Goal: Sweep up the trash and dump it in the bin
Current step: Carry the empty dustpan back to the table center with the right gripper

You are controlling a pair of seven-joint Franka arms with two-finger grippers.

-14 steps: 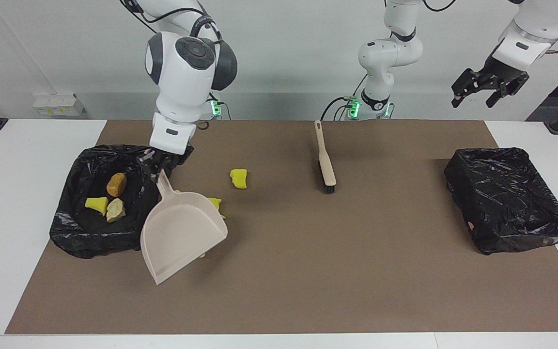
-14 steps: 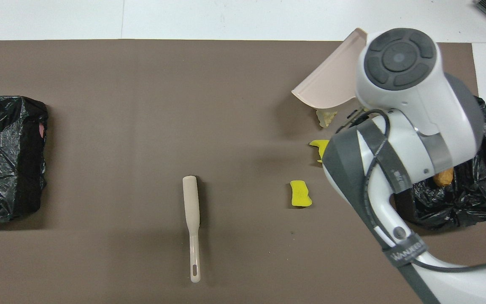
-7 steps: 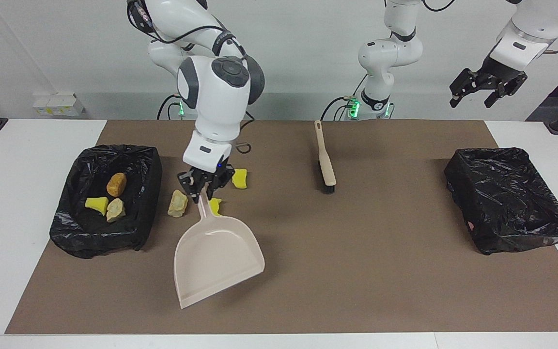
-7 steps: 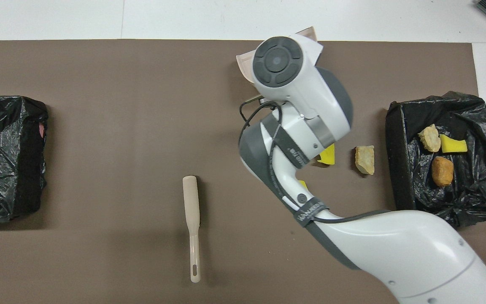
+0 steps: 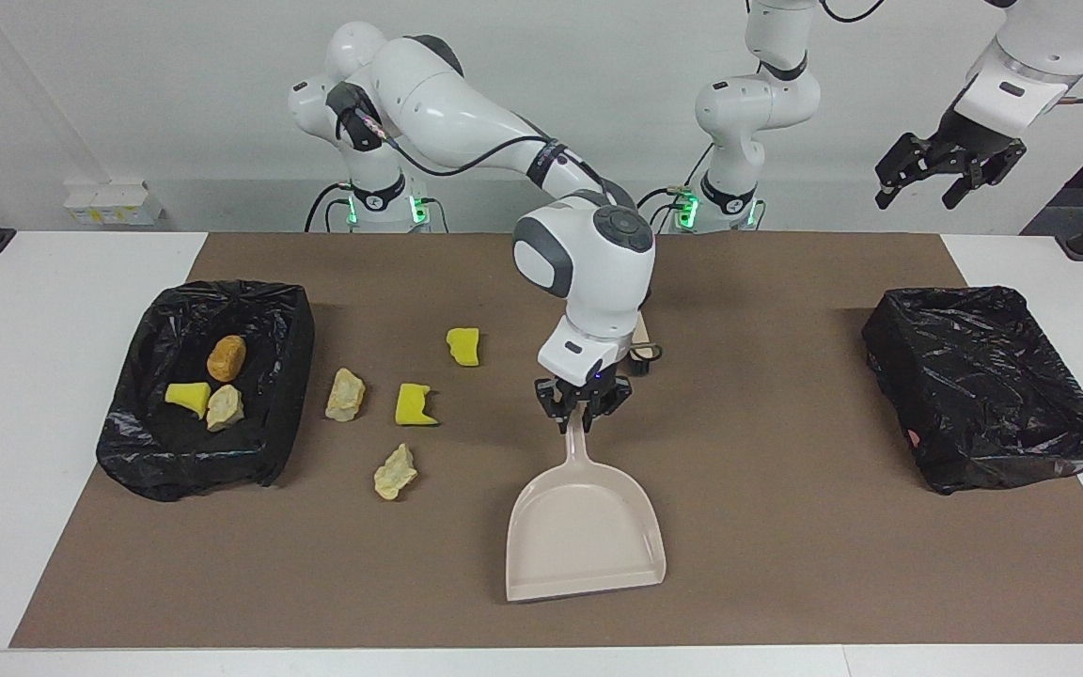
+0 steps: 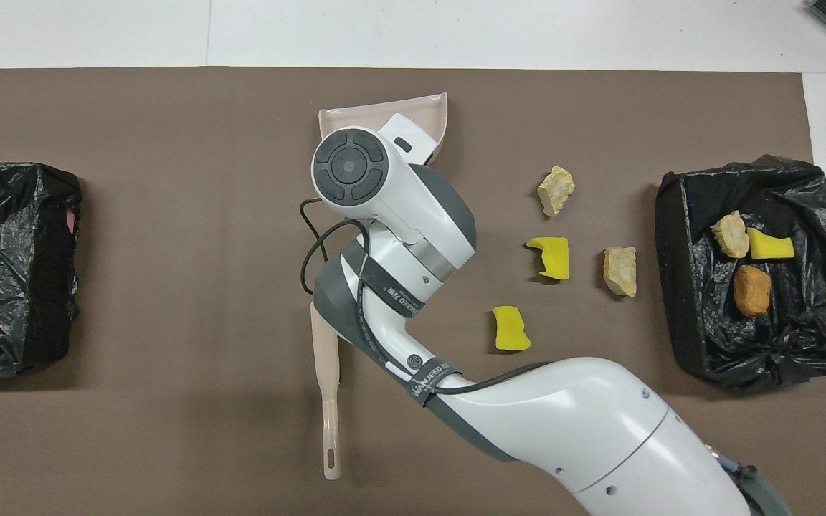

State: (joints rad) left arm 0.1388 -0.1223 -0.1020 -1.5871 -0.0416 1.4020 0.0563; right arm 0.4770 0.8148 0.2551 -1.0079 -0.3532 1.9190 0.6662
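Facing view: shot from high across the bench [image 5: 81, 583], aimed at both arm bases along the back wall, wide enough for the whole brown mat [image 5: 786, 564]. Overhead view: shot from above the robots' end, aimed forward and steeply down, framed closer. Shared by both, half a turn apart: mat, dustpan [image 5: 585, 541] [image 6: 355, 116], two black-lined bins [image 5: 203, 390] [image 6: 757, 344], scattered scraps [image 5: 415, 404] [image 6: 549, 256].
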